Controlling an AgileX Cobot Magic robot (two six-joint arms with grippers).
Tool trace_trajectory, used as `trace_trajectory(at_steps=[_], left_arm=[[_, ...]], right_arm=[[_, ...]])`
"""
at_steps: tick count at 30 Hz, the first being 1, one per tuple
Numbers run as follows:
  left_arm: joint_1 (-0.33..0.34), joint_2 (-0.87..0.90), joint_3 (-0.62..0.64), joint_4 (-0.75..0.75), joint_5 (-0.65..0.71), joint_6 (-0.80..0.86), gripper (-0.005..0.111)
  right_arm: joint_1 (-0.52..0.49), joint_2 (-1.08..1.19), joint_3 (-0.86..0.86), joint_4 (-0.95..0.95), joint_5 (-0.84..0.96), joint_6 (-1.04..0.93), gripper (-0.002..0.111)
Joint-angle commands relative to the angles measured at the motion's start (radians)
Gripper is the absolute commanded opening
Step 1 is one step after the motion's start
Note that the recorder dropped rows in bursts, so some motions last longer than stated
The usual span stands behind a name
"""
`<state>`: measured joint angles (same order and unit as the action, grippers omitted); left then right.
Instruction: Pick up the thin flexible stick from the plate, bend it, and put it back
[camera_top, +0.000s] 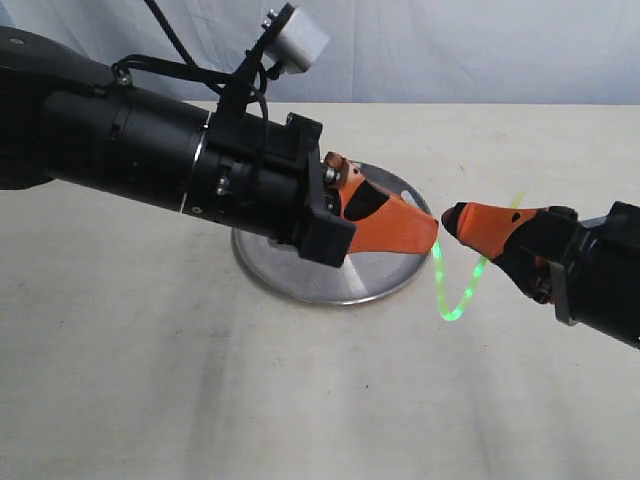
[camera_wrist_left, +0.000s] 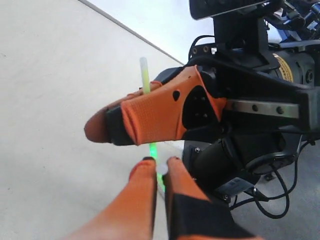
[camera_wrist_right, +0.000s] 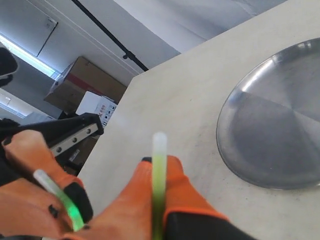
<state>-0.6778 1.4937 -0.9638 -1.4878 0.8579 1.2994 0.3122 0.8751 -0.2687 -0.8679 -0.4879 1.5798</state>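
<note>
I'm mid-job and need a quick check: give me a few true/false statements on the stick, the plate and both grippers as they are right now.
1. The stick lies on the plate. False: it is in the air beside the plate, held by both grippers.
2. The left gripper has its jaws shut on the stick. True.
3. The stick is straight. False: it curves down in a loop between the two grippers.
4. The right gripper also has its jaws shut on the stick. True.
</note>
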Motion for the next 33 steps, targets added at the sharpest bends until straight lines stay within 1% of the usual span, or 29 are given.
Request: trace_trajectory(at_steps=[1,15,18,25,33], left_arm=[[-0.002,0.005,-0.001,-0.003,-0.060,-0.031,0.000],[-0.002,0.005,-0.001,-0.005,-0.078,-0.049,0.000],[-0.002,0.005,-0.001,0.007,-0.100,-0.069,0.000],[-0.002,0.005,-0.001,0.007,-0.100,-0.069,0.000],[-0.002,0.005,-0.001,0.011,-0.098,-0.069,0.000]], right_arm=[[0.009,-0.004,-0.001,-0.006,-0.114,0.009,-0.001],[0.009,-0.004,-0.001,-0.024,-0.132,0.009,-0.001],[0.009,-0.004,-0.001,-0.024,-0.139,0.009,-0.001],[0.009,-0.004,-0.005,-0.022,-0.182,0.005,-0.001],[0.009,-0.004,-0.005,-0.022,-0.180,-0.008,-0.001]])
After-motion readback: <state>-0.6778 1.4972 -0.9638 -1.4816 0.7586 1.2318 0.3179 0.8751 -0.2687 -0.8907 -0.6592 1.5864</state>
